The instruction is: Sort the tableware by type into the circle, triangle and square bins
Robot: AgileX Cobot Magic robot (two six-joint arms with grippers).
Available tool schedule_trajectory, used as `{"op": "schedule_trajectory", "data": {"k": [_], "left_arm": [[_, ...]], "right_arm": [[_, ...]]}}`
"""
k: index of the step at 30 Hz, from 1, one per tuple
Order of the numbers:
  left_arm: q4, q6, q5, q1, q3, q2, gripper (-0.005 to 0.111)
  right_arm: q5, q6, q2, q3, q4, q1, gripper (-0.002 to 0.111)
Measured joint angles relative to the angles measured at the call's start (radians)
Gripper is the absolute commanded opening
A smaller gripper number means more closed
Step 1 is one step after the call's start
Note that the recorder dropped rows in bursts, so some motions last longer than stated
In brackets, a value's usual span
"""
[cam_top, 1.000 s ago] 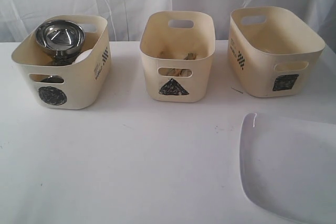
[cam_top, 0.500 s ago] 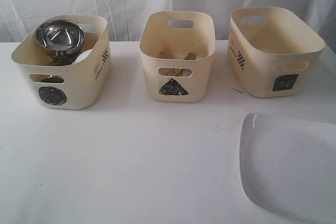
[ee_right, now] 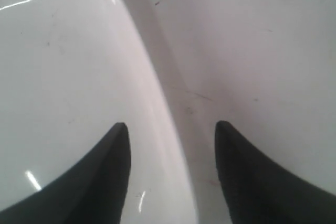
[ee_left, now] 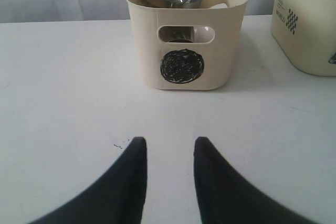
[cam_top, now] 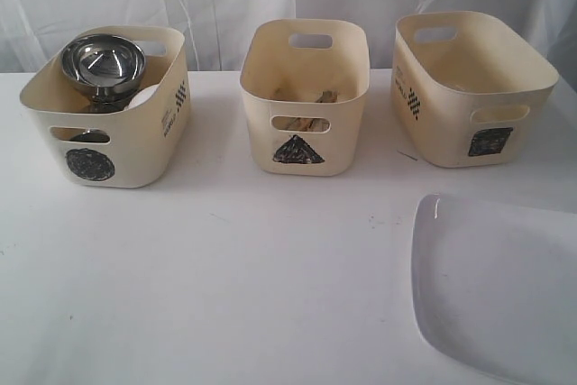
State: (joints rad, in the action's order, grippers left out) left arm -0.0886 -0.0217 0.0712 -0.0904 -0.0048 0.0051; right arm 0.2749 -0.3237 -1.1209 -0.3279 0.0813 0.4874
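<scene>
A white table (cam_top: 270,268) fills the scene. The biggest item, a large white square plate (cam_top: 496,286), lies flat in front and to the right of the cream plastic triangle-marked bin (cam_top: 338,137), not yet sorted. Left of that bin stands a matching circle-marked bin (cam_top: 135,146) with a shiny steel bowl (cam_top: 102,62) stacked on top of its load. To its right is the square-marked bin (cam_top: 442,123), with nothing showing inside. The triangle bin holds what look like wooden chopsticks (cam_top: 311,96), hard to make out. Sorting seems nearly finished, with the plate probably last. The right gripper (ee_right: 172,127), jaws spread and empty, straddles the plate's edge. The left gripper (ee_left: 169,142), also spread and empty, hovers before the circle bin.
</scene>
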Motion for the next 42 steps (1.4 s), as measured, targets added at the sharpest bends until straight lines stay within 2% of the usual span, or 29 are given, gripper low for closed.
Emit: {"op": "schedule_trajectory", "data": {"k": [26, 35, 39, 42], "left_arm": [[0.000, 0.000, 0.000, 0.000, 0.000, 0.000, 0.036], [0.000, 0.000, 0.000, 0.000, 0.000, 0.000, 0.036], [0.000, 0.000, 0.000, 0.000, 0.000, 0.000, 0.036], [0.000, 0.000, 0.000, 0.000, 0.000, 0.000, 0.036]], "right_arm": [[-0.045, 0.021, -0.235, 0.000, -0.055, 0.007, 0.047], [-0.054, 0.081, -0.252, 0.000, -0.124, -0.066, 0.047], [-0.068, 0.086, -0.261, -0.002, -0.129, -0.087, 0.035], [-0.076, 0.088, -0.263, -0.002, -0.135, -0.099, 0.018]]}}
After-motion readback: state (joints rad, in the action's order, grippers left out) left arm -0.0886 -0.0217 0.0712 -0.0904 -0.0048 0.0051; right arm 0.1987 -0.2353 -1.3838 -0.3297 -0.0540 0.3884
